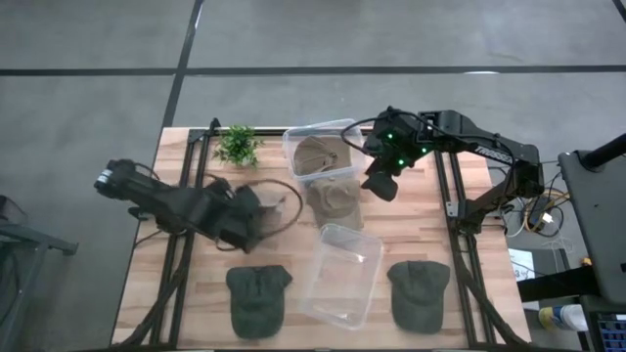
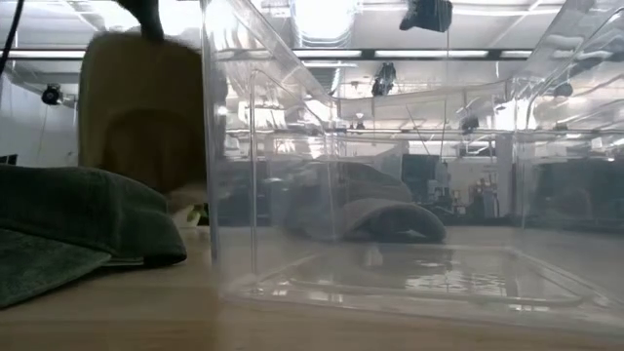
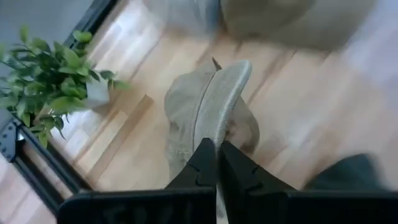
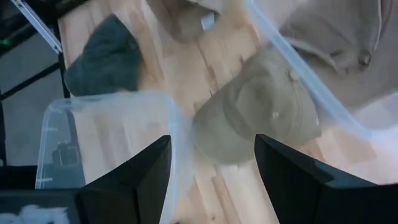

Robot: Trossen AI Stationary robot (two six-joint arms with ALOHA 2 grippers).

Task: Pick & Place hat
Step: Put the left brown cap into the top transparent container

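My left gripper [image 1: 260, 208] is shut on a tan cap [image 1: 281, 201] left of the table's middle; the cap also shows in the left wrist view [image 3: 208, 112] and hanging in the low view [image 2: 141, 107]. My right gripper [image 1: 381, 178] is open and empty above the table, near a second tan cap [image 4: 258, 109] that lies crown up on the wood [image 1: 335, 200]. A clear box [image 1: 318, 152] at the far middle holds more tan caps. A clear, empty box [image 1: 342, 276] stands near the front. Two dark green caps [image 1: 258, 298] [image 1: 419, 293] lie on either side of it. My left gripper pinches the tan cap's brim [image 3: 219, 134] between its two shut fingers [image 3: 202, 162], at the brim's edge. The brim stands edge-on in line with the fingers, and the crown [image 3: 186, 118] lies beyond them. The cap hangs below the gripper, lifted clear of the table [image 2: 141, 107].
A small potted plant [image 1: 237, 145] stands at the far left of the table, close to the left arm. Dark frame rails [image 1: 186, 244] run along both sides of the table. The nearer green cap [image 2: 68, 229] and the clear box wall [image 2: 224, 146] fill the low view.
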